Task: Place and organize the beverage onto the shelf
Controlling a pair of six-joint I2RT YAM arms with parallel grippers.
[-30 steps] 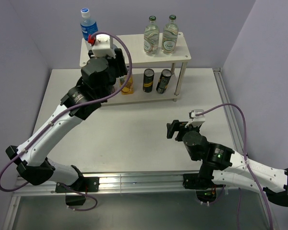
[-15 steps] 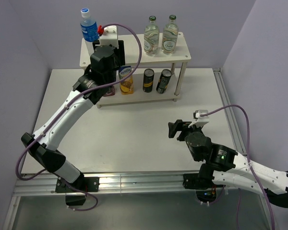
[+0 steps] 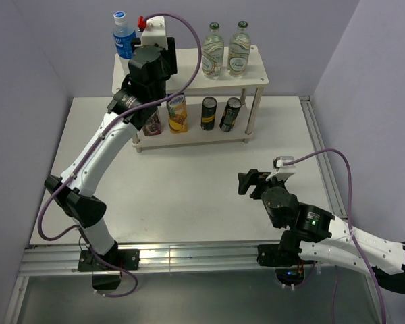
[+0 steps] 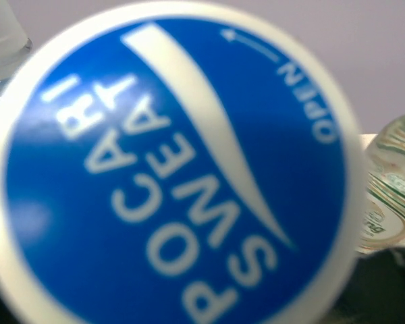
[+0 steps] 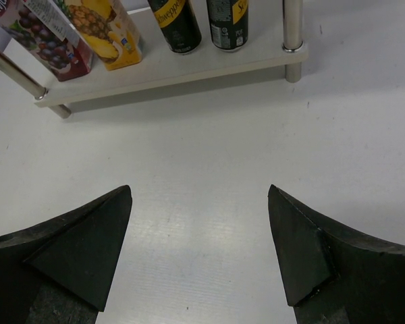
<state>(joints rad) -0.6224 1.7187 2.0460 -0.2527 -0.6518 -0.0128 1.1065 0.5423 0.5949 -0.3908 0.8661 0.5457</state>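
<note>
The shelf [image 3: 253,74] stands at the back of the table. On its top board are two green glass bottles [image 3: 212,50] [image 3: 239,48] and, at the left end, a blue-labelled plastic bottle [image 3: 123,34]. Two dark cans [image 3: 208,113] [image 3: 230,114] stand on the lower board. My left gripper [image 3: 148,44] is raised over the top board's left part, beside that bottle. In the left wrist view the blue cap of a second plastic bottle [image 4: 175,169] fills the frame and hides the fingers. My right gripper [image 5: 199,250] is open and empty, low over the table in front of the shelf.
Two tall printed cartons [image 3: 177,113] [image 3: 152,123] stand on the lower board left of the cans; they also show in the right wrist view [image 5: 98,30]. A chrome post [image 5: 292,23] holds the shelf's right front corner. Purple walls close the back and sides.
My left arm has reached further back at about the same height, over the top board beside the standing plastic bottle. The right arm has barely moved.
</note>
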